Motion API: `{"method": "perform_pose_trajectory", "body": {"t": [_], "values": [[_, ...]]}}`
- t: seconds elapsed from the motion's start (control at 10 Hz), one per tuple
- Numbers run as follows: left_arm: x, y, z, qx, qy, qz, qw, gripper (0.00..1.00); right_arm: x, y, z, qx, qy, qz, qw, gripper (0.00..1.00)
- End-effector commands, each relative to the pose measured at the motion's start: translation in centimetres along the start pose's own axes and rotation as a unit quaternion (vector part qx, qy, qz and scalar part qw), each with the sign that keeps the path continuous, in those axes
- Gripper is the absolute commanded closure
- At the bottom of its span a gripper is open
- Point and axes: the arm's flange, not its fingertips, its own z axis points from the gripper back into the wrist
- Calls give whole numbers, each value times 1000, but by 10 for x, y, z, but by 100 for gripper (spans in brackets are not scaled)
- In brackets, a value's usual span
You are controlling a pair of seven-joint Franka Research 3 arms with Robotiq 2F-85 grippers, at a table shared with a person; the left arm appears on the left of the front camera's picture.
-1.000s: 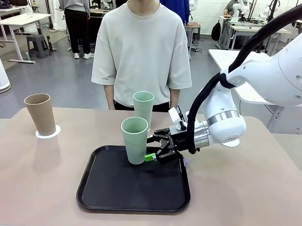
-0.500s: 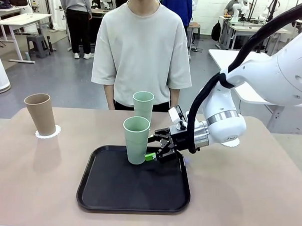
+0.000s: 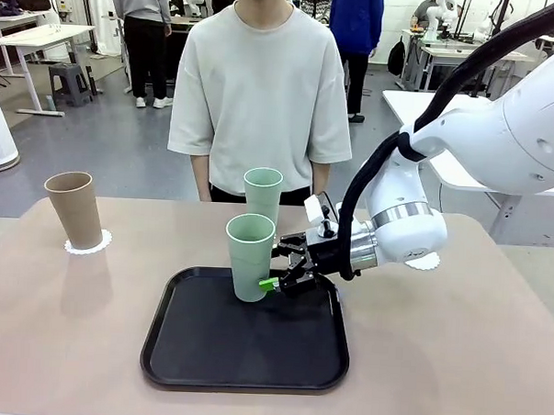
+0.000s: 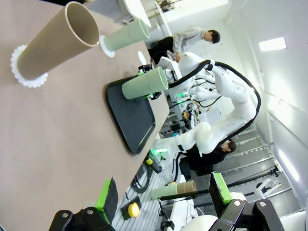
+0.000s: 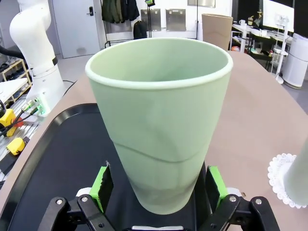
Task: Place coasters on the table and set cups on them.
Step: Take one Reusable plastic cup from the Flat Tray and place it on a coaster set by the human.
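Note:
A pale mint green cup (image 3: 248,257) stands on the black tray (image 3: 243,348). My right gripper (image 3: 279,270) is open, low at the cup's right side. In the right wrist view the cup (image 5: 161,120) stands between the green pads (image 5: 102,185), with a narrow gap on each side. A second mint cup (image 3: 262,193) stands behind it on a coaster (image 5: 285,178). The tan-brown cup (image 3: 75,208) sits on a coaster (image 3: 88,243) at far left. Another coaster (image 3: 425,262) peeks out behind my right arm. My left gripper (image 4: 163,197) is open and holds nothing, far from the brown cup (image 4: 53,43).
A person in a pale T-shirt (image 3: 259,87) stands at the far edge of the beige table (image 3: 455,344), hands out of sight. The tray (image 5: 48,159) lies at the table's middle front. Bare tabletop stretches left and right of it.
My right gripper has slid a little left, closer around the near mint cup. The cup shifted slightly right within the first half second, then stayed put.

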Motion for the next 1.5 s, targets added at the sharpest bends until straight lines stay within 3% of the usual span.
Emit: {"method": "perform_pose_trajectory", "body": {"t": [0.0,0.9,1.2,1.3,1.4], "values": [[-1,-2,0,1,-2,-1,1000,0,-1,-2,-16,-18,-2,15,1000,0],[-1,-2,0,1,-2,-1,1000,0,5,-11,-32,-26,-32,-2,999,0],[-1,-2,0,1,-2,-1,1000,0,3,-11,-29,5,-39,15,999,86],[-1,-2,0,1,-2,-1,1000,0,3,-12,-27,3,-41,12,999,100],[-1,-2,0,1,-2,-1,1000,0,3,-12,-25,3,-39,9,999,100]]}}
